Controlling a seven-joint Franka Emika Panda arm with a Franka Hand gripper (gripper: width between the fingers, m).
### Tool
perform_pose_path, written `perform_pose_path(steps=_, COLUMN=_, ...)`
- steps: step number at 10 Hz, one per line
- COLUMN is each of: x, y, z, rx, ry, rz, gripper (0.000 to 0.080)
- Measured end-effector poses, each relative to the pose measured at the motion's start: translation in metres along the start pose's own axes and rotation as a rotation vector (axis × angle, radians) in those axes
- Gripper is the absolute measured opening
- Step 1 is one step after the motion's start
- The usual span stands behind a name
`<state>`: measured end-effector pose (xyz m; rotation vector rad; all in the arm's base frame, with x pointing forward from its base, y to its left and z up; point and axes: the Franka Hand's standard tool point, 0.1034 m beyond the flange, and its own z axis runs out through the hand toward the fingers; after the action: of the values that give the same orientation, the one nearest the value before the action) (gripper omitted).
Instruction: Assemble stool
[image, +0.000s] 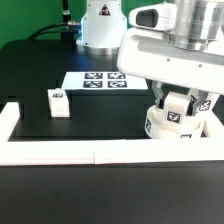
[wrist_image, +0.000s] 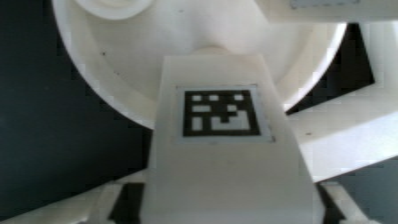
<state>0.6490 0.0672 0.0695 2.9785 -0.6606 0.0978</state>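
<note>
Seemingly the gripper (image: 183, 103) straddles a tagged leg block (wrist_image: 221, 120) held over the round seat (wrist_image: 107, 70), with its fingers (wrist_image: 121, 200) close beside the block's sides. Whether they actually press it, I cannot tell. The seat sits just beside the border rail (image: 50, 152) at the exterior view's right. A second leg block (image: 58, 102) stands well apart, near the marker board (image: 96, 80).

arm (image: 165, 55): bent over, wrist pointing straight down | jaws: low, set partway apart, grip unclear
</note>
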Motion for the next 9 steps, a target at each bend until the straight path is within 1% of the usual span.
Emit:
perform_pose_path(steps=1, x=0.006, y=0.001, z=0.002, rx=0.004, ry=0.003, rz=-0.078, gripper=0.0335)
perform_pose_path(steps=2, x=0.009, y=-0.004, z=0.001, rx=0.009, ry=0.009, rz=-0.101, gripper=0.0335)
perform_pose_path(steps=3, x=0.005, y=-0.012, z=0.000, rx=0.014, ry=0.013, rz=-0.129, gripper=0.0335)
perform_pose_path(steps=4, x=0.002, y=-0.018, z=-0.002, rx=0.009, ry=0.022, rz=-0.153, gripper=0.0336)
perform_pose_path(steps=5, x=0.004, y=-0.015, z=-0.001, rx=0.008, ry=0.021, rz=-0.143, gripper=0.0337)
perform_pose_path(steps=9, x=0.005, y=-0.014, z=-0.001, rx=0.007, ry=0.021, rz=-0.159, gripper=0.0337)
